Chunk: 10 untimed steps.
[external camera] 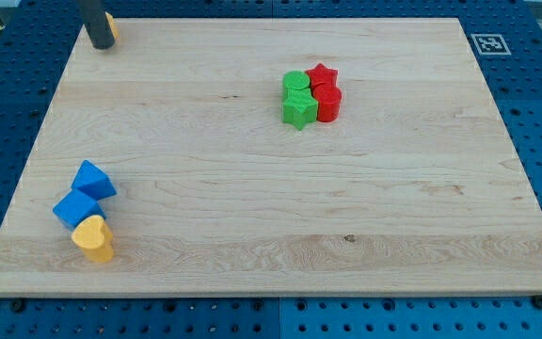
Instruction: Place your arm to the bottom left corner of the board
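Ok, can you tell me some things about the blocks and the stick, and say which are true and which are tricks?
1. My tip is at the board's top-left corner. True.
2. The blue blocks touch the red ones. False: they sit far apart, blue at lower left.
3. The green blocks sit right beside the red blocks. True.
4. The yellow block is at the view's top right. False: it is at lower left, below the blue blocks.

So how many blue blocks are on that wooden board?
2, both near the board's bottom-left: a blue triangular block and, just below it, a blue cube-like block, touching the yellow block. None seems hidden.
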{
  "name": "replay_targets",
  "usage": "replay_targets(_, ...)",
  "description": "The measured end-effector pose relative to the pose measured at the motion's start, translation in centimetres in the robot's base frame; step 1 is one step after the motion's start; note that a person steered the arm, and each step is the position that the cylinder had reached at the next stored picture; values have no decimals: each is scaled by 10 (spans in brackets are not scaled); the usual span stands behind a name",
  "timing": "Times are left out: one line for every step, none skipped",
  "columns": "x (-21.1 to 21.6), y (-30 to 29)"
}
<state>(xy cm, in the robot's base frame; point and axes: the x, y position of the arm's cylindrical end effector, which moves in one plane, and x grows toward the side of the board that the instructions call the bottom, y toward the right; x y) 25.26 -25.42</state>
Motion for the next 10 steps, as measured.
replay_targets(58,0)
replay_targets(111,-15)
replay_targets(160,-33)
replay_targets(170,-33)
replay_targets(170,-35)
replay_targets(173,-51)
replay_targets(185,-50)
replay_targets(235,-50)
replay_targets(323,-49)
replay_targets(340,-46)
